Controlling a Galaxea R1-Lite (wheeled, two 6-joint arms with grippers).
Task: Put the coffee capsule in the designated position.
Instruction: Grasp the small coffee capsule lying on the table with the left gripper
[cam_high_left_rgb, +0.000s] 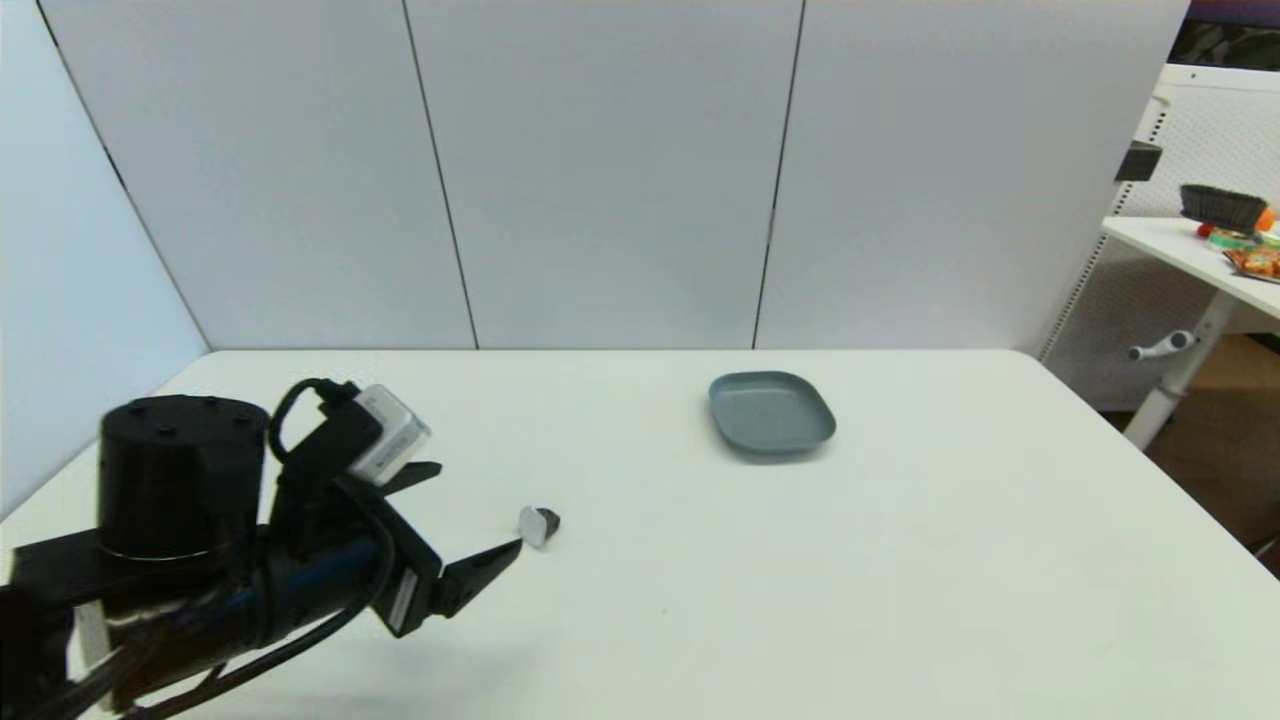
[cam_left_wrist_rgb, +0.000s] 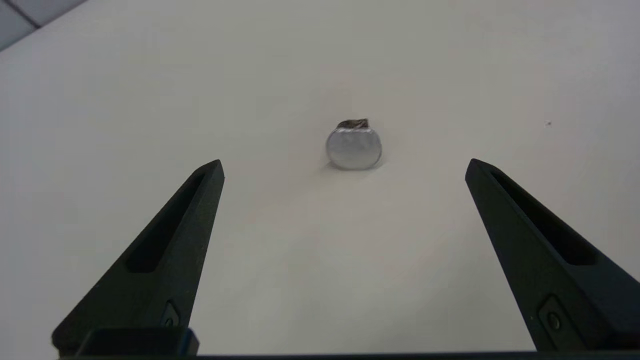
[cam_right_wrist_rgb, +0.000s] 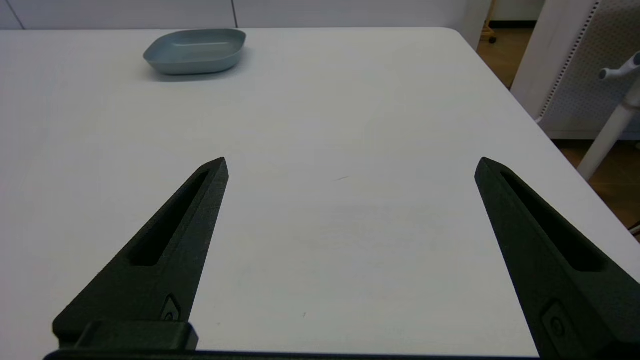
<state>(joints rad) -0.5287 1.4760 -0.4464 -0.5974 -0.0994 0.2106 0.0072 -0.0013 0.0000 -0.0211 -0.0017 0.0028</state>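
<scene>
Hovering just short of the coffee capsule (cam_left_wrist_rgb: 354, 148), left gripper (cam_left_wrist_rgb: 345, 167) spread wide, empty, capsule seemingly on its side.

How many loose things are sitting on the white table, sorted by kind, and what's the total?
Coffee capsule: 1, lying on its side near the left tool, which is open around nothing
Grey dish: 1, with nothing in it
Total: 2
The right tool is open over bare table and holds nothing.
</scene>
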